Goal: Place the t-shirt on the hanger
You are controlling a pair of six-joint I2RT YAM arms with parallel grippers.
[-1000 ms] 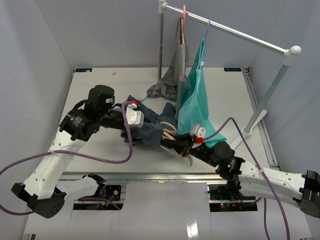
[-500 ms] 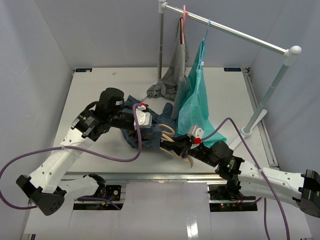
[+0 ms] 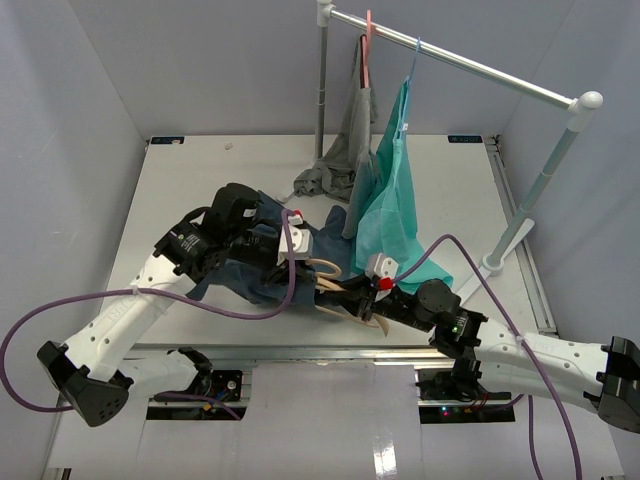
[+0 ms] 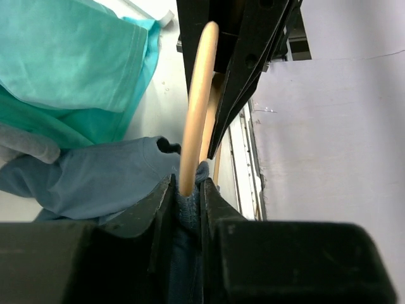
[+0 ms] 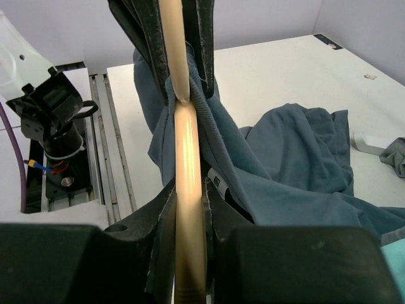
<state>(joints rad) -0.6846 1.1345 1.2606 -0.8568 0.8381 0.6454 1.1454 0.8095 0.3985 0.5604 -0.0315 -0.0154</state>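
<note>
The t-shirt (image 3: 245, 275) lies bunched mid-bench, towards the near edge, with its ribbed edge over one end of the tan hanger (image 5: 188, 145). The left tool (image 4: 188, 190) is clamped on that cloth and the hanger. The right tool (image 5: 190, 206) is closed on the hanger's arm. A teal garment (image 3: 395, 205) hangs just to the right, and white bench (image 3: 180, 180) shows to the left and far.
</note>
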